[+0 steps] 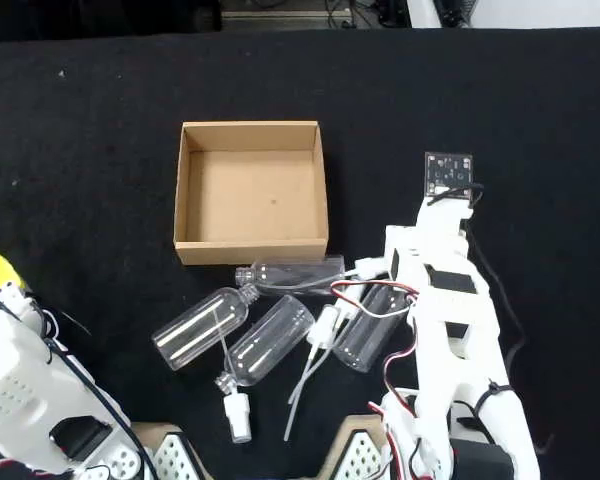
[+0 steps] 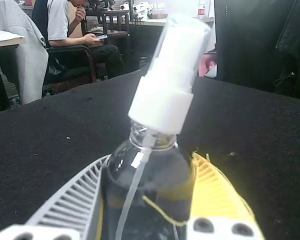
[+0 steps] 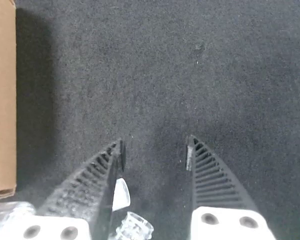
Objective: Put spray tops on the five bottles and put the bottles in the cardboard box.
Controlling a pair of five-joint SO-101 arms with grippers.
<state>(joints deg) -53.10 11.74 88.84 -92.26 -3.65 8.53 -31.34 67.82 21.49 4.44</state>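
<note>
My left gripper (image 2: 149, 172), one finger grey and one yellow, is shut on a clear bottle (image 2: 145, 185) held upright. A white spray top (image 2: 167, 80) sits tilted on the bottle's neck, its tube hanging inside. That arm (image 1: 20, 395) stands at the table's front left. The cardboard box (image 1: 185, 190) is open, with nothing in it. Several capless clear bottles (image 1: 270, 338) lie in front of it, with loose spray tops (image 1: 238, 415) among them. My right gripper (image 3: 155, 147) is open, low over the black cloth beside the box's front right corner (image 3: 2, 100), with a bottle neck (image 3: 135, 227) just behind its fingers.
The right arm (image 1: 450, 330) covers part of one lying bottle (image 1: 365, 340). Black cloth covers the whole table, with bare stretches behind the box and to both sides. People sit at desks in the room beyond the table.
</note>
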